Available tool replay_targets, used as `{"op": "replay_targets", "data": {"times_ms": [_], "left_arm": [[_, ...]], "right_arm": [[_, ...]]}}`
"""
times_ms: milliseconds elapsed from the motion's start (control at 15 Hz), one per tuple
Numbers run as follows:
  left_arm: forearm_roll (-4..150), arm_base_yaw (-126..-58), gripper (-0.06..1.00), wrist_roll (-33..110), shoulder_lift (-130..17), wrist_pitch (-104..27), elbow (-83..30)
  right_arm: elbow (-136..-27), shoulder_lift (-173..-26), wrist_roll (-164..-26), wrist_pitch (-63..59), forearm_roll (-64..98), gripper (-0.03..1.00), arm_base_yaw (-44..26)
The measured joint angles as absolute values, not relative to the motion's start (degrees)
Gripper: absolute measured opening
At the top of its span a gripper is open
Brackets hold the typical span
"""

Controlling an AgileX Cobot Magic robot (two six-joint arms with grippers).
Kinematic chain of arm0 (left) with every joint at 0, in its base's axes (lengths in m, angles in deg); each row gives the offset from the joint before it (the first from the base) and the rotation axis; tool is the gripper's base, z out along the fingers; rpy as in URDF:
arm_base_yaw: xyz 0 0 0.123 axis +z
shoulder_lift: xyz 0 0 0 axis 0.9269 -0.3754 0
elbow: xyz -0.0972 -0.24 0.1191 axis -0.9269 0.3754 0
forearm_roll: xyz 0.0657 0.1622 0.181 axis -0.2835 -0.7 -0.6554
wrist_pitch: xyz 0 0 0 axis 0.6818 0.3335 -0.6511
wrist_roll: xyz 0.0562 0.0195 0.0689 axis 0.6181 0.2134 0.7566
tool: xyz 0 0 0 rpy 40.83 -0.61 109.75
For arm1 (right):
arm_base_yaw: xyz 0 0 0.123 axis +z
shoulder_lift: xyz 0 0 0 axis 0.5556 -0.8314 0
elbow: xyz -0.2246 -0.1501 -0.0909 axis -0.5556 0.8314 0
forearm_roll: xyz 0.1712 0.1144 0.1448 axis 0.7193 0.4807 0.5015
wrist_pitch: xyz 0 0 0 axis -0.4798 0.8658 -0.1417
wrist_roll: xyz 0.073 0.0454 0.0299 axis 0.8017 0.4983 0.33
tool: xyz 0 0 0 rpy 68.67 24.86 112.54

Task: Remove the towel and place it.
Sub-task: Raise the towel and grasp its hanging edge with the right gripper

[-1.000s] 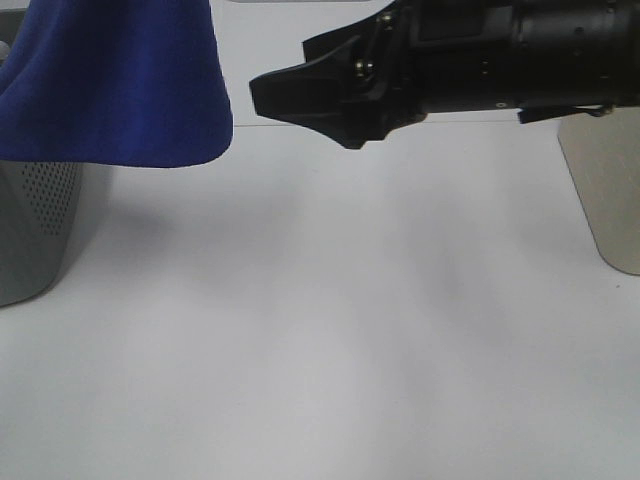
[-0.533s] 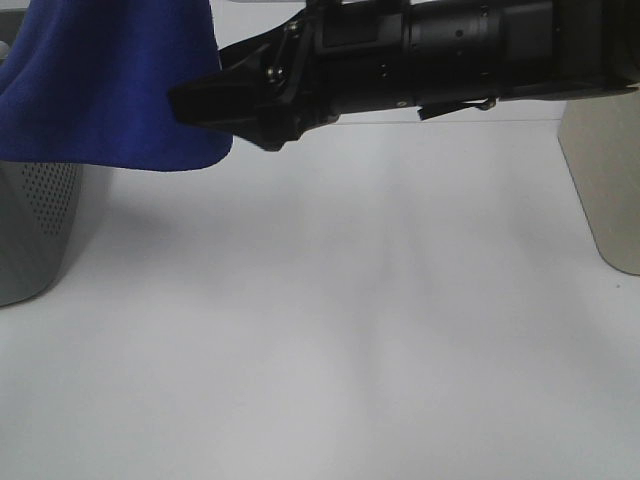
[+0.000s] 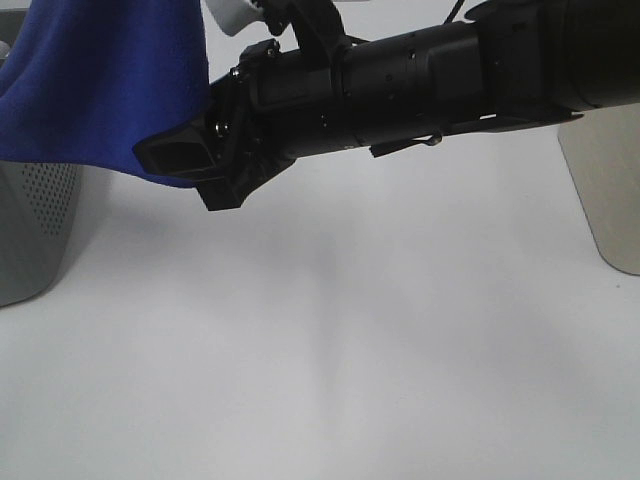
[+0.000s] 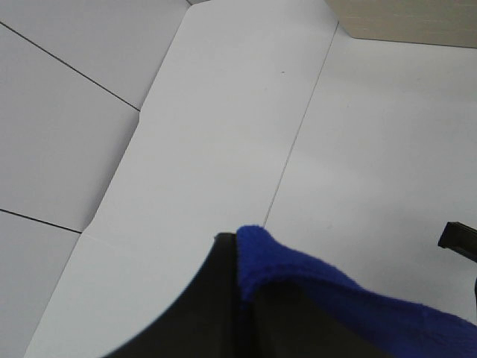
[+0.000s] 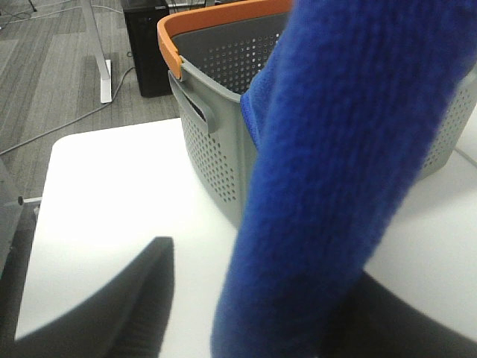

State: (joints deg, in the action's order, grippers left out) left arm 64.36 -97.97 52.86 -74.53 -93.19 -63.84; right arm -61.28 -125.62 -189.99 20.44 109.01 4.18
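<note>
Office-like lab room: grey carpet (image 5: 45, 67), loose floor cable (image 5: 74, 119), white worktable (image 5: 112, 194).

The exterior camera sits high above the table (image 3: 380, 350), facing down and across it. It is so near that the right arm (image 3: 420, 85) fills the upper frame, while the towel (image 3: 100, 90) and basket (image 3: 35, 230) fall at the view's left edge. The left wrist camera looks past the left fingers (image 4: 194, 321), cropped at the frame edge, down onto bare white table, with a towel fold close to the lens. The right wrist camera faces across the table toward the basket, with the floor (image 5: 52, 67) beyond, the right fingers (image 5: 141, 298) in the foreground and the towel very close. All three views share towel and table; the exterior and right wrist views also share the basket.
</note>
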Motion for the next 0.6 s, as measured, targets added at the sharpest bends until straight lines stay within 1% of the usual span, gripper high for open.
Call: {"op": "replay_targets", "data": {"times_ms": [67, 133, 267, 333, 400, 533, 600], "left_arm": [[64.19, -97.97, 0.00, 52.86, -74.53, -93.19, -63.84], [64.19, -97.97, 0.00, 52.86, -74.53, -93.19, -63.84], [64.14, -97.97, 0.00, 52.86, -74.53, -93.19, -63.84], [64.14, -97.97, 0.00, 52.86, -74.53, -93.19, -63.84], [64.14, -97.97, 0.00, 52.86, -74.53, -93.19, -63.84], [64.14, -97.97, 0.00, 52.86, -74.53, -93.08, -63.84], [64.08, -97.97, 0.00, 51.08, -74.71, -91.19, -63.84]], "right_arm": [[-61.28, -125.62, -187.98, 20.21, 109.01, 0.43, 4.18], [-61.28, -125.51, -186.66, 19.98, 109.01, 0.37, 4.18], [-61.28, -124.25, -180.82, 17.86, 108.55, 0.14, 4.18], [-61.28, -122.87, -176.58, 16.88, 106.43, 0.03, 4.18], [-61.28, -121.44, -171.99, 15.74, 103.45, 0.01, 4.18], [-61.28, -118.52, -159.79, 14.08, 94.62, 0.01, 4.18], [-61.51, -116.69, -147.99, 14.25, 86.26, 0.01, 3.43]]}}
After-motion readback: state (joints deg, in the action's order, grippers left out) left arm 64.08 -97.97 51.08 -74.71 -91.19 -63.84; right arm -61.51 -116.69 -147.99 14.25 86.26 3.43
